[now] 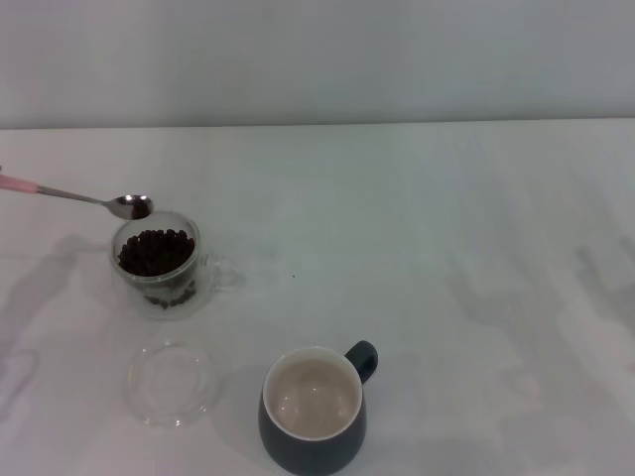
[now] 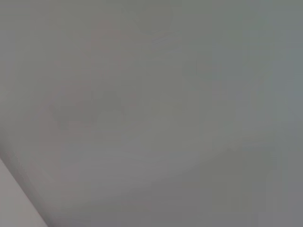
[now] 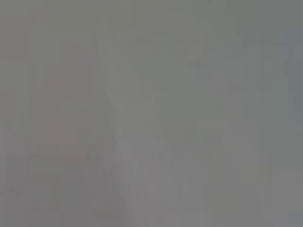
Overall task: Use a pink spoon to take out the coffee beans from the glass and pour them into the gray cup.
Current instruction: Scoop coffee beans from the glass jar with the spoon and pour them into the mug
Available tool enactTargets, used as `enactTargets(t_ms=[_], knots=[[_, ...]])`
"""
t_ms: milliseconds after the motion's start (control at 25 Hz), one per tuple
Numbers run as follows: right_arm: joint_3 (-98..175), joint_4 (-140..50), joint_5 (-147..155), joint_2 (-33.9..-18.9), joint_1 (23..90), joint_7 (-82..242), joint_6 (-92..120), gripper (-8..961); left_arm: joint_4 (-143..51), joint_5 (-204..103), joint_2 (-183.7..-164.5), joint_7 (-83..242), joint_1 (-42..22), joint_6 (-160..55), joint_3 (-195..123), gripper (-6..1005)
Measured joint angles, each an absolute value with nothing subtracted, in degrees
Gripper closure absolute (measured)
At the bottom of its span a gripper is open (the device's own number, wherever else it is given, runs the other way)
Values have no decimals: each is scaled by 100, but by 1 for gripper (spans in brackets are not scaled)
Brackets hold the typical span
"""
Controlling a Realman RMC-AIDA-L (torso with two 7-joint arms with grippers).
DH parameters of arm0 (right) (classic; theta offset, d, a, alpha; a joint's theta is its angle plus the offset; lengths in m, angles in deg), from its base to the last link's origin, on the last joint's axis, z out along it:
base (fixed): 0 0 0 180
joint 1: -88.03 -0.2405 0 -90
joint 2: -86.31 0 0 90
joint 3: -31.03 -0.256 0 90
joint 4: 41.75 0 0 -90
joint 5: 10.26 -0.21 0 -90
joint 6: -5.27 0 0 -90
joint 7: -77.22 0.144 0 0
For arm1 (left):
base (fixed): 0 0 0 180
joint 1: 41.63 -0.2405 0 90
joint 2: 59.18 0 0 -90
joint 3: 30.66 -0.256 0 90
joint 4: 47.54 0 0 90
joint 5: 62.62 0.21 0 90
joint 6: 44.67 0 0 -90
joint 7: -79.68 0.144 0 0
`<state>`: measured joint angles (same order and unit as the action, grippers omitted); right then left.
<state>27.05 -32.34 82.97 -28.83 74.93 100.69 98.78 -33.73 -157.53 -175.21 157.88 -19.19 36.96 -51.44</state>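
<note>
The pink spoon (image 1: 74, 196) reaches in from the left edge of the head view, held in the air with its silver bowl just above the far rim of the glass (image 1: 159, 266). The glass holds many dark coffee beans (image 1: 155, 252). The spoon's bowl looks dark; I cannot tell whether it carries beans. The gray cup (image 1: 314, 412) stands near the front centre, its cream inside bare, handle pointing to the far right. Neither gripper shows in the head view; the hand holding the spoon is beyond the left edge. Both wrist views show only plain grey.
A flat clear glass saucer (image 1: 172, 383) lies in front of the glass, left of the gray cup. The white table (image 1: 456, 258) ends at a pale wall at the back.
</note>
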Motion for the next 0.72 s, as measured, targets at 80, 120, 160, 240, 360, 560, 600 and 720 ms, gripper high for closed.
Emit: enactTargets(t_ms=[80,120,160,240,360,560,600,720], knots=[[2696,-3231,8296,-2883,7482,10069,9876,260,-3371,-15753,-17591,15781,-1897,3702,-5157,862],[2690,-3229,8297,-2883,7474,10069,9875,260,-3372,-15739,-17613,15779,-1878,3712,-5170,862],[2683,-3228,8297,-2883,7468,10069,9874,260,-3375,-15703,-17654,15778,-1842,3743,-5194,862],[2675,-3227,8297,-2884,7452,10069,9873,260,-3375,-15653,-17687,15777,-1804,3790,-5206,863],[2671,-3226,8299,-2891,7421,10069,9870,260,-3390,-15513,-17738,15728,-1739,3881,-5215,863],[2685,-3216,8300,-2892,7385,10068,9867,260,-3548,-15259,-17758,15664,-1597,4003,-5364,863],[2683,-3215,8300,-2892,7384,10066,9865,260,-3557,-15243,-17758,15667,-1572,4012,-5472,863],[2677,-3215,8300,-2892,7377,10051,9861,260,-3555,-15229,-17760,15667,-1507,4068,-5862,863]])
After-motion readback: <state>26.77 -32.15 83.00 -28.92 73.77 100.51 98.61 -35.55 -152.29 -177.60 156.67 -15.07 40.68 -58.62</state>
